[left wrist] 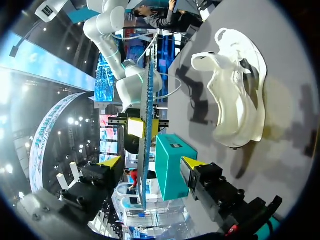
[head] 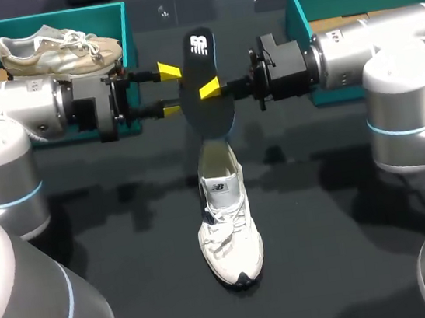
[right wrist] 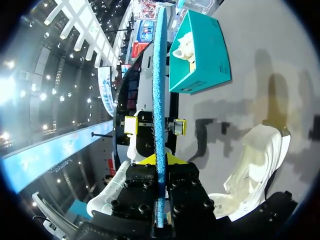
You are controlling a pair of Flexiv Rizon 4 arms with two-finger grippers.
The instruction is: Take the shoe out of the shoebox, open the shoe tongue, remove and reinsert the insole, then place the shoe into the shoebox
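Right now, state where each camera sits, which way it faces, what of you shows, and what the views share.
Head: above and behind, looking down on the table; my left gripper and right gripper meet at the insole.
Left wrist: on my left arm, looking along its open fingers toward the right arm.
Right wrist: on my right arm, facing the left arm; its gripper is shut on the insole.
Shared: all three show the insole and the white shoe.

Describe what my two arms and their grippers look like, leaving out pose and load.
Both the left arm and right arm are thick rounded silver-grey tubes with thin light-blue rings at the joints. Each ends in a black, bolted wrist block. The left gripper and right gripper have slim black fingers with bright yellow wedge-shaped tips.
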